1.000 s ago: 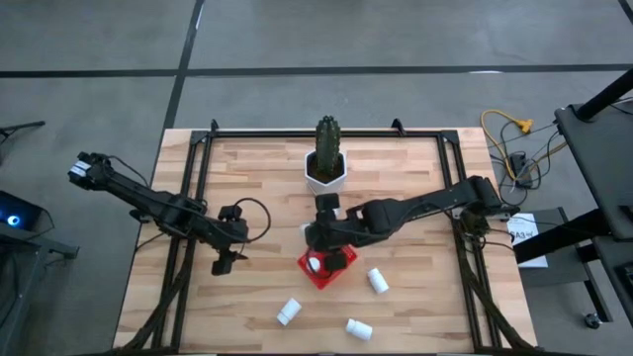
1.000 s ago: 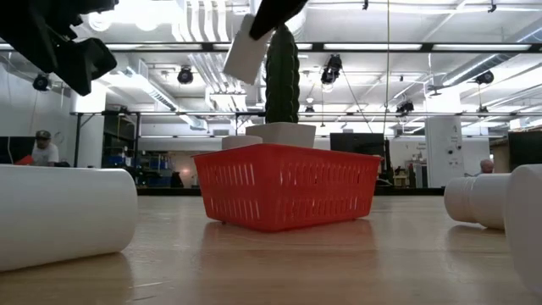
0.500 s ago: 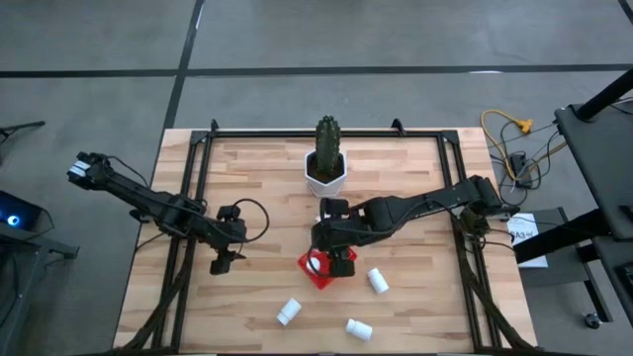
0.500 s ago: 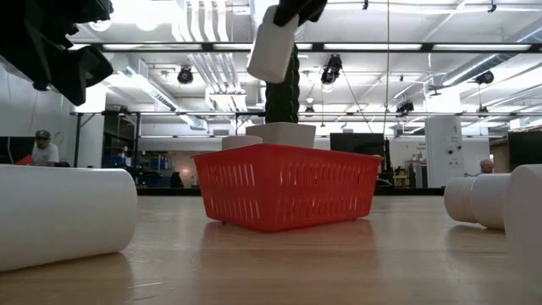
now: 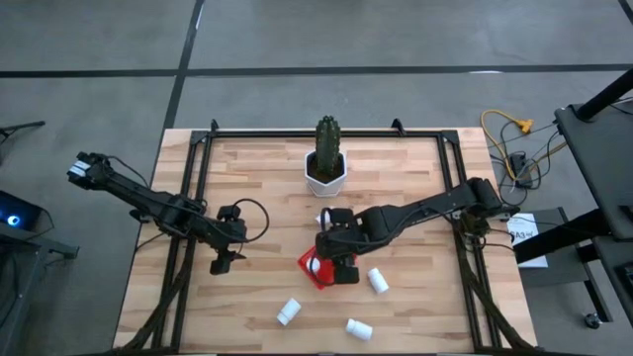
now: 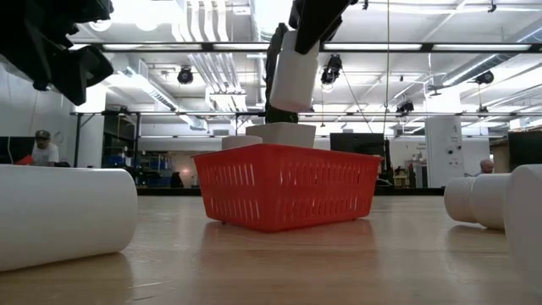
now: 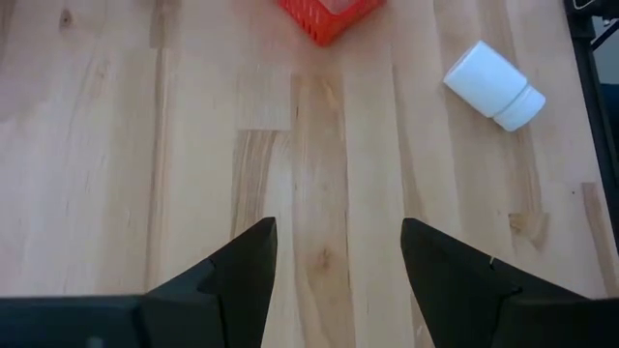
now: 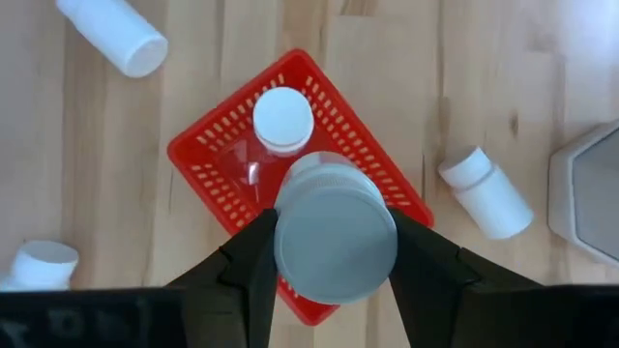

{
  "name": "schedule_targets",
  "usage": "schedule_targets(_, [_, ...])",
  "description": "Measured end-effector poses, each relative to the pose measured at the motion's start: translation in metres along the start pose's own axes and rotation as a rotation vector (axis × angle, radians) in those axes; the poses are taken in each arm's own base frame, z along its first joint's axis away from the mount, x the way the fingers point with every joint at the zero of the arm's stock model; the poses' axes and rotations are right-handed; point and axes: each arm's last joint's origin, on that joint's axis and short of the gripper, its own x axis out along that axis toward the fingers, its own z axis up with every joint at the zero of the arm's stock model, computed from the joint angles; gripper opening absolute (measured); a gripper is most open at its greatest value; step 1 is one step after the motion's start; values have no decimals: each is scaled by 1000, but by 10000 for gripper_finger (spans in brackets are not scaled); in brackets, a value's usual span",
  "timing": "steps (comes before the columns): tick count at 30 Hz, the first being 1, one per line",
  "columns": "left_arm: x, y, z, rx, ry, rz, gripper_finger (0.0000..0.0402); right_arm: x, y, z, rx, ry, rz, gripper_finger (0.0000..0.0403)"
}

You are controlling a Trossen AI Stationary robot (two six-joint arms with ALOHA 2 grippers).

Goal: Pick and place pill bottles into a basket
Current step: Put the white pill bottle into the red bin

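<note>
- Right gripper [image 8: 334, 253] clamps a small white cylindrical pill bottle [image 8: 336, 237] above the square red plastic basket [image 8: 208, 155].
- I lower straight, clear of the standing bottle [image 8: 282, 121], then release.
- Left gripper [image 7: 334, 261] idles, fingers apart, empty.

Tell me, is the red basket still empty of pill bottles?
No, the right wrist view shows one white pill bottle already standing inside the red basket, under the bottle held by the right claw.

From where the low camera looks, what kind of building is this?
Probably a robotics lab or workshop hall: exposed ceiling ducts, hanging lights, and a wooden table framed by two arms' mounts.
</note>
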Motion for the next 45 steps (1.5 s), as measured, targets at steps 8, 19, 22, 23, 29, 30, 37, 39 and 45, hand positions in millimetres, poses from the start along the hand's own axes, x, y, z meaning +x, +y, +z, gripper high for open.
schedule_targets(8, [0,0,0,0,0,0,204,9,1,-3,2,-2,26,147])
schedule_targets(19, [1,-1,2,25,-14,-7,204,30,-2,-9,6,-9,31,147])
schedule_targets(22, [1,-1,2,26,-15,-8,204,37,-5,-11,-1,-10,30,147])
schedule_targets(23, [1,-1,2,26,-15,-7,204,38,-6,-11,-1,-11,29,147])
schedule_targets(29, [1,-1,2,23,-13,-7,204,45,-16,-11,8,-23,37,147])
schedule_targets(30, [1,-1,2,23,-13,-7,204,46,-17,-10,9,-30,37,147])
schedule_targets(37, [1,-1,2,25,-13,-7,204,48,-26,-9,19,-25,48,147])
schedule_targets(39, [1,-1,2,25,-13,-7,204,48,-26,-9,21,-27,56,147])
schedule_targets(45, [1,-1,2,47,-13,-7,204,50,-27,-10,21,-22,58,147])
